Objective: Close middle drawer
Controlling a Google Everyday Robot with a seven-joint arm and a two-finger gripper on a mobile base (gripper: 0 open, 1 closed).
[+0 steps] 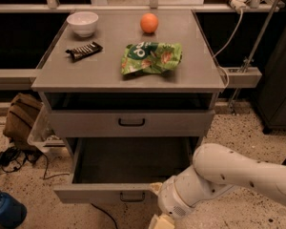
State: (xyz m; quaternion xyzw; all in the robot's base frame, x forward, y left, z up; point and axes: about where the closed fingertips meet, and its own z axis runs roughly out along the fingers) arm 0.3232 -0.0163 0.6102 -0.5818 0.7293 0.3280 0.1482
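The middle drawer [105, 193] of the grey cabinet is pulled far out. Its dark grey inside [131, 159] is bare, and its low front carries a small dark handle [132, 197]. The top drawer [131, 123] above it is nearly shut. The lowest drawer is hidden beneath. My gripper [161, 221] sits at the bottom edge of the camera view, just below and right of the middle drawer's front, mostly cut off. My white arm [229, 175] reaches in from the right, in front of the drawer's right corner.
On the cabinet top [105, 73] lie a white bowl [82, 23], an orange [149, 23], a chocolate bar [84, 50] and a green chip bag [151, 57]. A brown bag [21, 118], cables and a blue object [5, 213] are on the floor at left.
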